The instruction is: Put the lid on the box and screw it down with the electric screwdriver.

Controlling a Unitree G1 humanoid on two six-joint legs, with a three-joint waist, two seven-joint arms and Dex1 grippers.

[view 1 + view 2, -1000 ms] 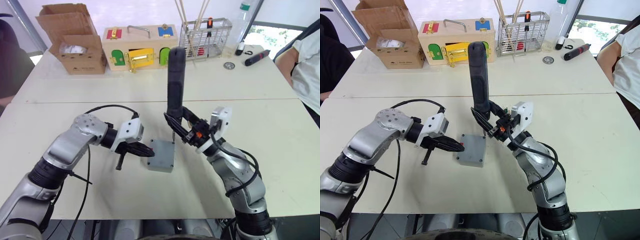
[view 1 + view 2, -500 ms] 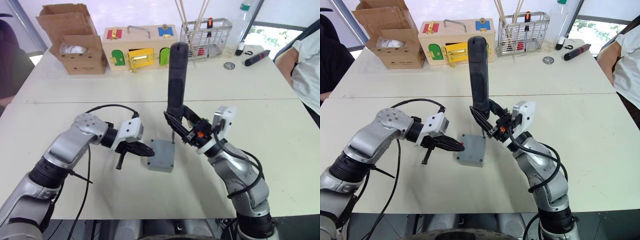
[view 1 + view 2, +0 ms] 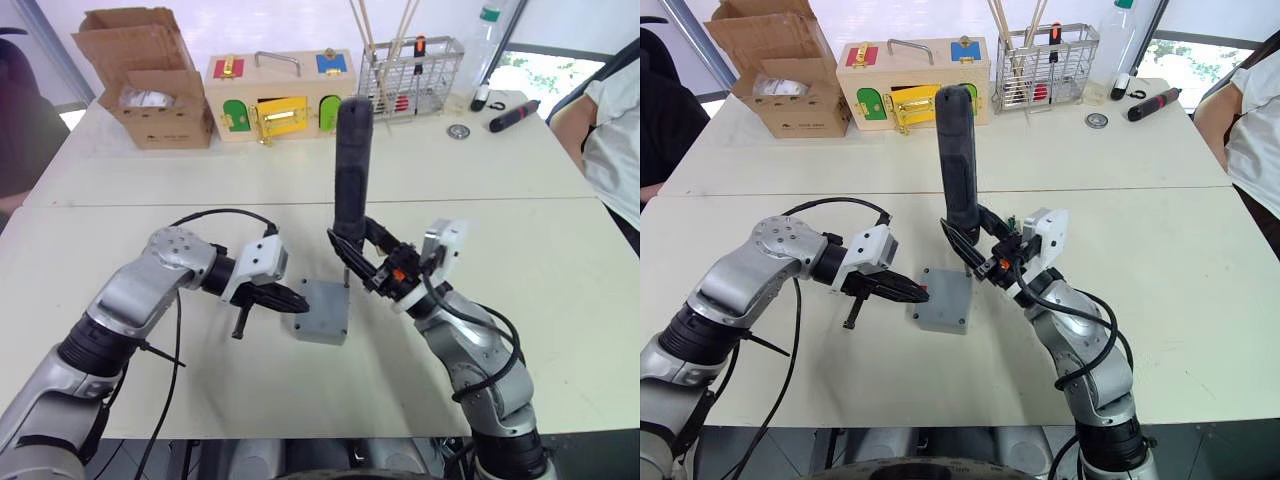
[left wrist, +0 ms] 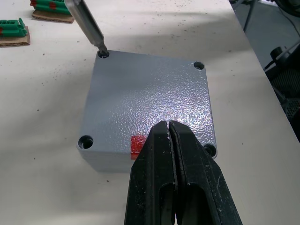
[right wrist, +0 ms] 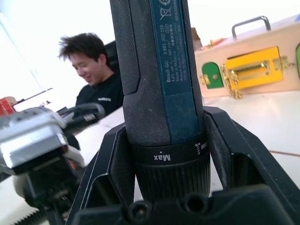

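Driving well means keeping the screwdriver [image 3: 351, 165], clamped in the right gripper [image 3: 362, 262], plumb while the closed, empty left gripper [image 4: 170, 154] steadies the lid [image 4: 145, 101].

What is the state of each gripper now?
Left gripper: shut, tips on the box.
Right gripper: shut on the screwdriver.

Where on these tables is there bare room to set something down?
Bare: the near table right of the right gripper, and the strip between the cardboard box and the left gripper. Crowded: the far edge, and around the grey box.
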